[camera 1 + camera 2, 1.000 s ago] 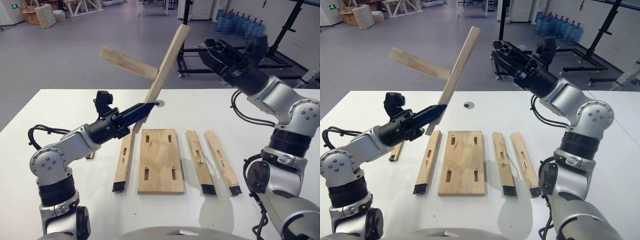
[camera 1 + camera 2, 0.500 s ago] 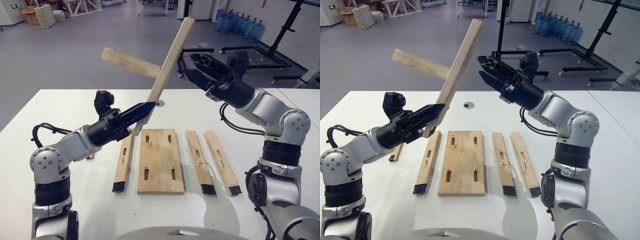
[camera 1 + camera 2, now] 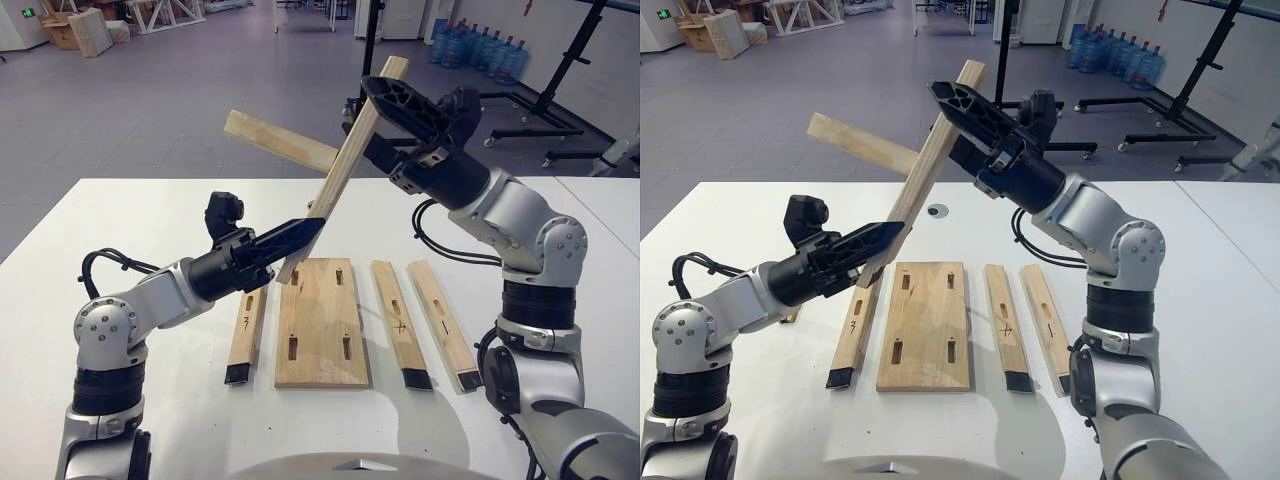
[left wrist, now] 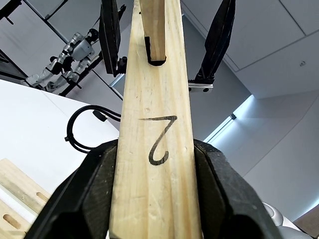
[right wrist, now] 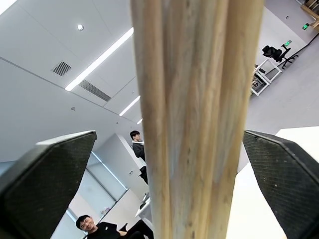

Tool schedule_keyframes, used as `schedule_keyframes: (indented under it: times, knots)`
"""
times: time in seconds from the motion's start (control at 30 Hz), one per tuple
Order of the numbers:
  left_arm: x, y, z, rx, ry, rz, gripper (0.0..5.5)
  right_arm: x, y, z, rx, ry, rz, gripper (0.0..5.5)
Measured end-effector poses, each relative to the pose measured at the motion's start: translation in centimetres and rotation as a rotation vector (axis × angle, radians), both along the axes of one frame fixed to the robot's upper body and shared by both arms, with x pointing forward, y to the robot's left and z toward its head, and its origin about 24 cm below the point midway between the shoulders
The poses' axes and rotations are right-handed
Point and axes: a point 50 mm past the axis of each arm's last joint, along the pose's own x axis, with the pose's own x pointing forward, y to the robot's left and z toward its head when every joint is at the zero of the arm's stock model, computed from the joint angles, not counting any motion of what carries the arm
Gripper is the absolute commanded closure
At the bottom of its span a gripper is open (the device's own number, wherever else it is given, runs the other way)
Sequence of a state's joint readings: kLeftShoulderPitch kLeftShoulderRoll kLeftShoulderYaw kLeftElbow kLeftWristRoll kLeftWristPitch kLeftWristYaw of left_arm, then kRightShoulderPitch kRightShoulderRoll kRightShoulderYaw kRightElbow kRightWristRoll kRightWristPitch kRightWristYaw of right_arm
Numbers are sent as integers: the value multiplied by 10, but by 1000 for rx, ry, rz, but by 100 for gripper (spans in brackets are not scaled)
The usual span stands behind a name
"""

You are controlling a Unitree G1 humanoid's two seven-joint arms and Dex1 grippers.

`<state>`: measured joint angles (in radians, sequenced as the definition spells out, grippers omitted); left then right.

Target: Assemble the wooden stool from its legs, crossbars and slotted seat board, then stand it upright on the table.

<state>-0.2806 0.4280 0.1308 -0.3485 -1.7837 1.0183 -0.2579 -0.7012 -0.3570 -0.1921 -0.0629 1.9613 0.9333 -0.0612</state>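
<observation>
A wooden leg [image 3: 350,160] marked 2 is held tilted above the table, my left gripper [image 3: 300,238] shut on its lower end. A crossbar [image 3: 280,142] sticks out of the leg's slot toward the left. My right gripper [image 3: 365,112] is open and straddles the leg's upper part; its pads [image 5: 45,184] stand clear of the wood [image 5: 194,124] on both sides. The slotted seat board [image 3: 320,320] lies flat in the table's middle. One leg [image 3: 247,330] lies to its left and two legs [image 3: 400,325] [image 3: 445,325] to its right.
A short wooden piece [image 3: 790,315] lies partly hidden under my left forearm. A small round grommet [image 3: 937,211] sits in the table [image 3: 120,220] behind the board. Black wheeled frames [image 3: 1140,100] stand on the floor beyond the far edge.
My right gripper has swung left from beside the leg and now has its open fingers around the leg's upper part. The left arm has shifted the leg and crossbar slightly right.
</observation>
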Motion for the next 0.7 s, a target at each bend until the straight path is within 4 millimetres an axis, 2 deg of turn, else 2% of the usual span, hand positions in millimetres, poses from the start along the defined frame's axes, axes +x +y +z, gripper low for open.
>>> schedule_keyframes:
  times: [0.2, 0.47, 0.7]
  knots:
    - [-2, -2, -1, 11, -2, -14, 349, 2, 9, -3, -6, 15, 11, 21]
    - [-2, -4, -1, 9, -1, -18, 349, 2, 9, -5, -11, 20, 9, 21]
    - [-1, -4, -1, 8, -3, -15, 349, 1, 7, -7, -15, 23, 0, 157]
